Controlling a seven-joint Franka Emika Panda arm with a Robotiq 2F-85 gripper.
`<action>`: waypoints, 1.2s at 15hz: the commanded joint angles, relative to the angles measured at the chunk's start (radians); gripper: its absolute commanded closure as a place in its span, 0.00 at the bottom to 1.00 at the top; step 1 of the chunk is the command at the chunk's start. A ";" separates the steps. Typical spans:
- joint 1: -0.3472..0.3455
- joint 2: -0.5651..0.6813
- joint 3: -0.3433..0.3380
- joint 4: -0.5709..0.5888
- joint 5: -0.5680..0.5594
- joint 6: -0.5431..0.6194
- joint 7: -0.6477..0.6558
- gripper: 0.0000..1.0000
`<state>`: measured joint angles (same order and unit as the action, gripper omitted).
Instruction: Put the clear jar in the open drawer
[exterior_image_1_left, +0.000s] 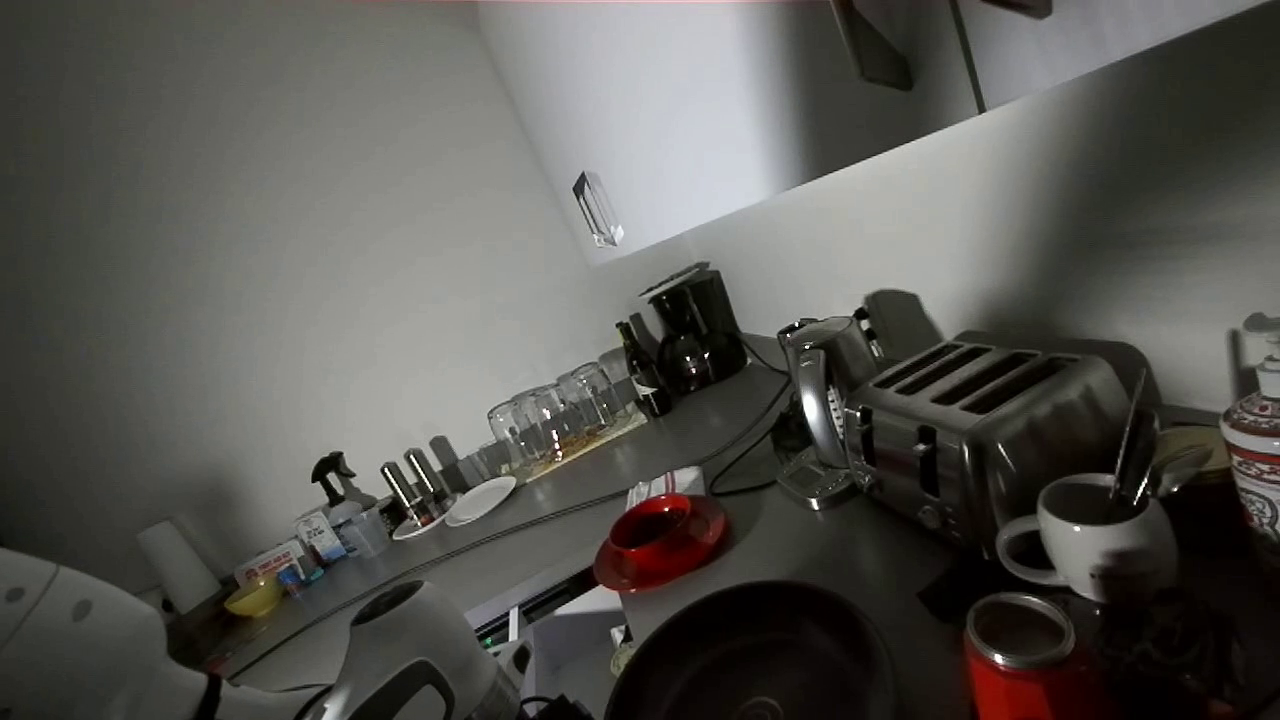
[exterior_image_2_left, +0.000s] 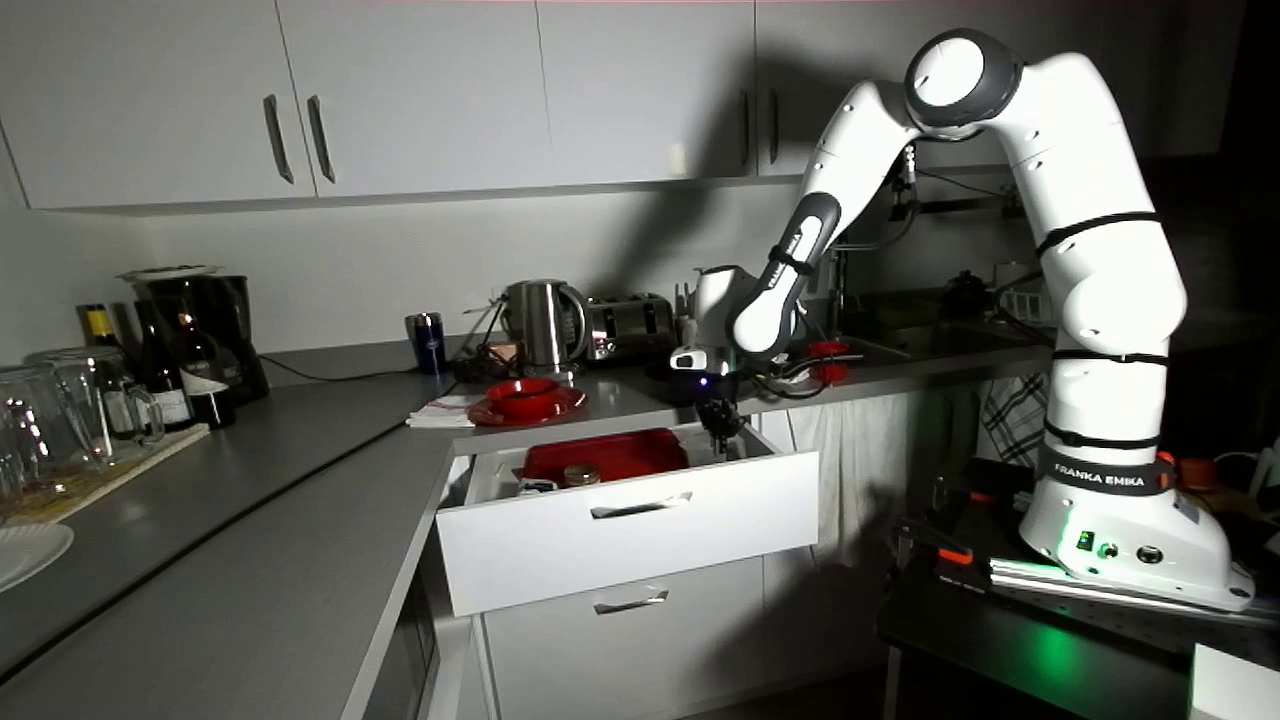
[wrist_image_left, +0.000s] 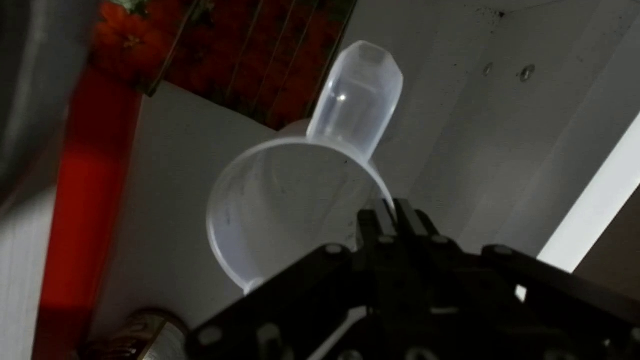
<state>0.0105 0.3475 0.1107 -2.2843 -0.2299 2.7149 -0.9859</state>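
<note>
Apparently mostly done: clear jar (wrist_image_left: 295, 212) held over or inside the open drawer (exterior_image_2_left: 630, 547), toward its right end. Pincer (wrist_image_left: 394, 215) clamped on the jar's rim. Whether the jar touches bottom there, cannot tell. Remaining, by judgement: lower if needed, let go, withdraw.
</note>
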 joint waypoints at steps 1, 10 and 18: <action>-0.010 0.000 0.009 0.002 -0.004 -0.003 0.003 0.94; -0.013 0.000 0.011 0.003 -0.003 -0.003 0.002 0.94; 0.027 0.049 0.024 0.017 -0.030 0.031 0.031 0.94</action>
<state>0.0117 0.3599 0.1347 -2.2824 -0.2293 2.7189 -0.9840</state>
